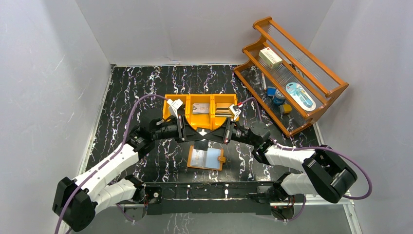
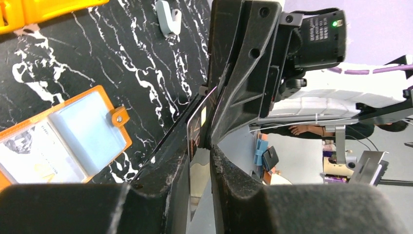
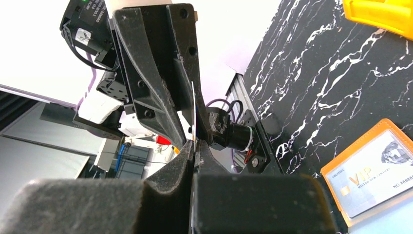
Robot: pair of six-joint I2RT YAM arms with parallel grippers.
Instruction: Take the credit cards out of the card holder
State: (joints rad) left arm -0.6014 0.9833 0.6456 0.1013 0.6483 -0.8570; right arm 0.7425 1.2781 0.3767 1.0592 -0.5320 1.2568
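Marbled table (image 1: 122, 97) — orange card holder (image 1: 207, 158) open; right gripper (image 3: 193, 142) pinches card (image 2: 197, 127), left gripper (image 2: 204, 142) ajar.

You've got left hand (image 1: 197, 130) and right hand (image 1: 209, 132) meeting over the surface (image 1: 126, 97), credit card (image 2: 197, 129) between them. Card holder (image 1: 207, 157) is just before them, bin (image 1: 195, 96) just behind.

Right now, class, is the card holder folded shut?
No, the card holder lies open, its inside facing up.
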